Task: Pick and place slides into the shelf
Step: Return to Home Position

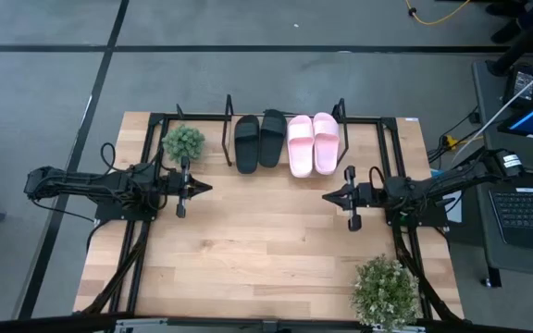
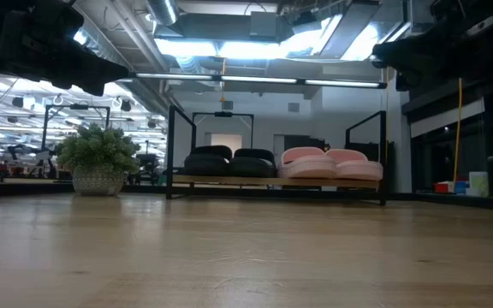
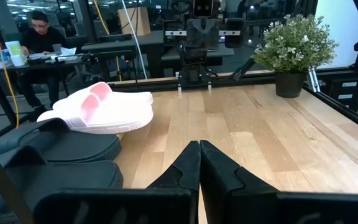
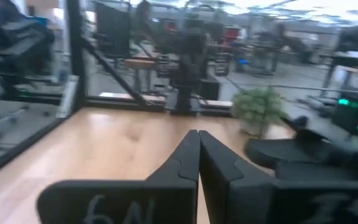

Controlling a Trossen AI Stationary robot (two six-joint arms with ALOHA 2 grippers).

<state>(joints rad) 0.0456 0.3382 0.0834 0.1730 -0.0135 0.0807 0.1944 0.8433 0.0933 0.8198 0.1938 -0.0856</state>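
Two black slides (image 1: pixel 259 141) and two pale pink slides (image 1: pixel 313 143) lie side by side, soles down, on the wooden board of the low wire shelf (image 1: pixel 340 113) at the table's far edge. The low view shows the black pair (image 2: pixel 229 162) left of the pink pair (image 2: pixel 332 163) on the shelf board (image 2: pixel 272 180). My left gripper (image 1: pixel 207 188) hovers shut at the table's left, pointing right, well clear of the slides. My right gripper (image 1: pixel 326 196) hovers shut at the table's right, pointing left. In the left wrist view the shut fingers (image 3: pixel 199 163) point across the table, slides (image 3: pixel 104 112) off to the side.
A small potted plant (image 1: pixel 183 142) stands left of the shelf, and a larger one (image 1: pixel 387 291) sits at the table's near right corner. A black frame (image 1: pixel 151 166) runs along the table's sides. Bare wood (image 1: pixel 266 240) stretches between the arms. A person (image 3: pixel 39 31) sits at a desk beyond the table.
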